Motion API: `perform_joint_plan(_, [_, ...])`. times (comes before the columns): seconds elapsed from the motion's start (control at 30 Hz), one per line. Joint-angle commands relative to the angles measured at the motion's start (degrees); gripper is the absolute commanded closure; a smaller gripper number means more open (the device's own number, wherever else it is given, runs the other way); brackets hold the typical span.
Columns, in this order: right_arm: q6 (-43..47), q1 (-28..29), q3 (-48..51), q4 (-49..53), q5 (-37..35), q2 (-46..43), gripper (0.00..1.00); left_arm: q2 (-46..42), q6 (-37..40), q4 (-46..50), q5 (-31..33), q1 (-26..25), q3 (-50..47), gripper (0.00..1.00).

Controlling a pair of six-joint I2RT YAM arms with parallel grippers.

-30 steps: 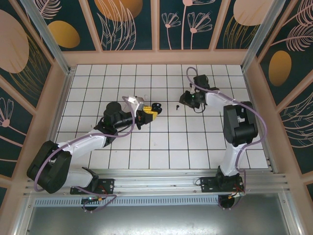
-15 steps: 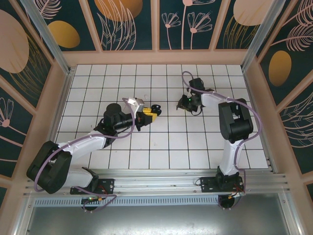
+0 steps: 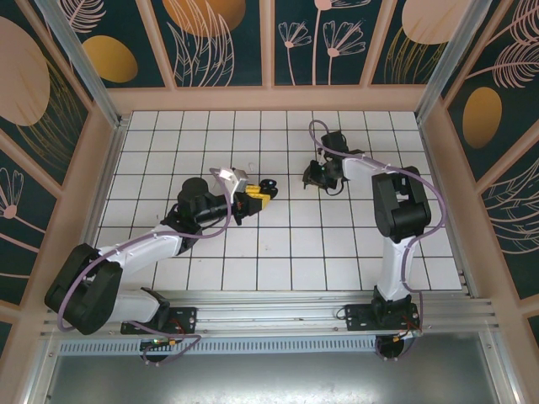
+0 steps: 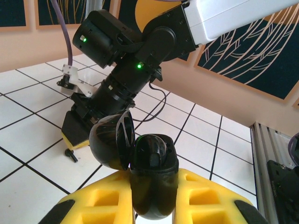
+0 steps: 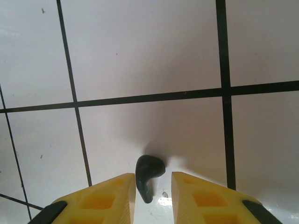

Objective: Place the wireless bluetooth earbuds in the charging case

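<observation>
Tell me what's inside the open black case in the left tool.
Inside the black case, a glossy black rounded shape fills the mouth, maybe a bud; the wells below are hidden by the rim.

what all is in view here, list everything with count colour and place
charging case: one, glossy black, lid open, gripped in the left tool
earbud: one, black, lying on a white tile inside the right tool
tabletop: one, white tiles with black lines, under everything
wall panels: several, dark teal with orange and cream plant shapes, around the table
rail: one, silver, along the near edge
left tool: one, yellow, shut on the charging case
right tool: one, yellow, open, straddling the earbud
</observation>
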State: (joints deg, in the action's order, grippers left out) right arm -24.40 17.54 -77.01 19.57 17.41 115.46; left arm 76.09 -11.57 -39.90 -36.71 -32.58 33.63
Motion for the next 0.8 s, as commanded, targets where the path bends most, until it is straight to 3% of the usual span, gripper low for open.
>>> perform_joint_plan(0.0, [0.34,0.46,-1.68,1.26,-0.12,1.48,0.74,-1.05,0.76,-0.62,0.49,-0.20,-0.10,1.00])
perform_joint_plan(0.33, [0.78,0.97,-1.86,1.70,-0.44,2.42,0.69,-1.22,1.47,0.98,1.37,-0.20,0.15,1.00])
perform_joint_plan(0.77, [1.96,1.68,-4.39,3.57,-0.89,4.62,0.71,-1.50,2.08,2.28,1.24,-0.20,0.89,1.00])
